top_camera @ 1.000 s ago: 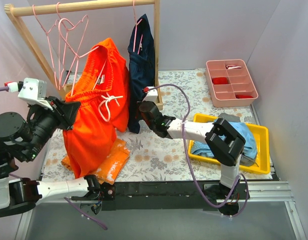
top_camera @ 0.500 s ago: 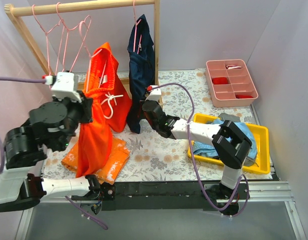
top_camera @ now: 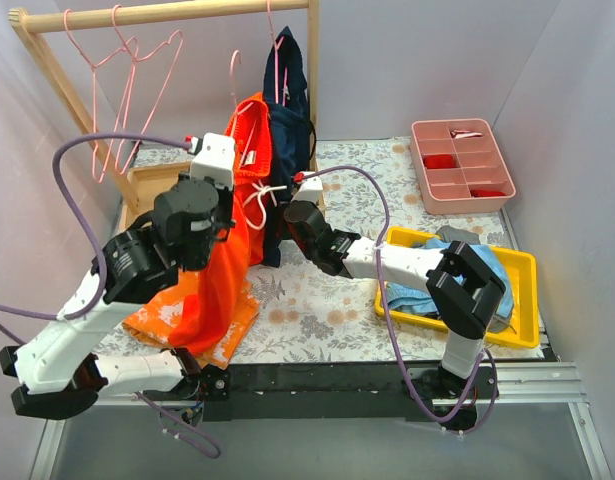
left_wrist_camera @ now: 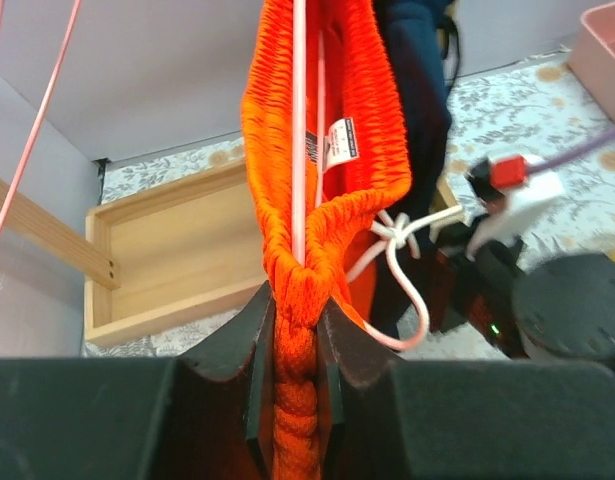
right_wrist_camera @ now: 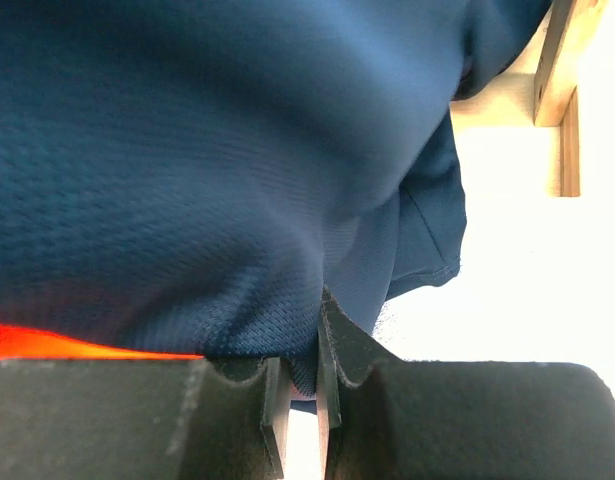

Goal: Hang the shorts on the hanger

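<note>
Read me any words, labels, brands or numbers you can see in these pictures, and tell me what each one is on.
No text can be read anywhere.
The only label is a small white tag inside the waistband of the shorts. It carries print, but the print is too small and blurred to read.

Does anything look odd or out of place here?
The right fingers pinch the hem of the navy garment, not the shorts, which hang bunched from the left fingers. A speckled orange cloth lies crumpled on the table.
</note>
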Available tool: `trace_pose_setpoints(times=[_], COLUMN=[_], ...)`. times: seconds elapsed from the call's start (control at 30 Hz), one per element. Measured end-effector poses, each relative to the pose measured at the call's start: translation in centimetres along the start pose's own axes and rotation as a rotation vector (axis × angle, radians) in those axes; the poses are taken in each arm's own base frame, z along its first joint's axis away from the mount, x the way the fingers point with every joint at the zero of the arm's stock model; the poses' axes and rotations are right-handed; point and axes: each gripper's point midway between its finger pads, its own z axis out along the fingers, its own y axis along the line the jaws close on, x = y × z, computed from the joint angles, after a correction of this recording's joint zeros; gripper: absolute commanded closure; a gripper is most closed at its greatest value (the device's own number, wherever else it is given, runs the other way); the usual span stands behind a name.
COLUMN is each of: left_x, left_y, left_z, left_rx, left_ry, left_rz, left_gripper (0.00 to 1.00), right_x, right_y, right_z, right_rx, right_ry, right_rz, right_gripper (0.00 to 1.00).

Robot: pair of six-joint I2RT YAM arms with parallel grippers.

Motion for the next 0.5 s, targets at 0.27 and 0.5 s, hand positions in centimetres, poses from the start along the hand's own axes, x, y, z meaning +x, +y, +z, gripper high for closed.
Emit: trace_pose_setpoints(times=[0.27,0.5], left_x=[1.5,-0.4], left_y=[3.7,5.4], left_z=[6.0,9.0], left_rx=[-0.110,-0.120], left_ry=[0.048,0.006], left_rz=[-0.035,-0.083], left_gripper=[1.00,1.00], right_x=[0.3,1.1], right_y=[0.1,0.1], right_z=[-0.1,-0.3], right_rx=[-0.007,-0.017], right_ry=[0.015,0.053], right_rz=[0.006,-0.008], right_gripper=[0.81,0.82])
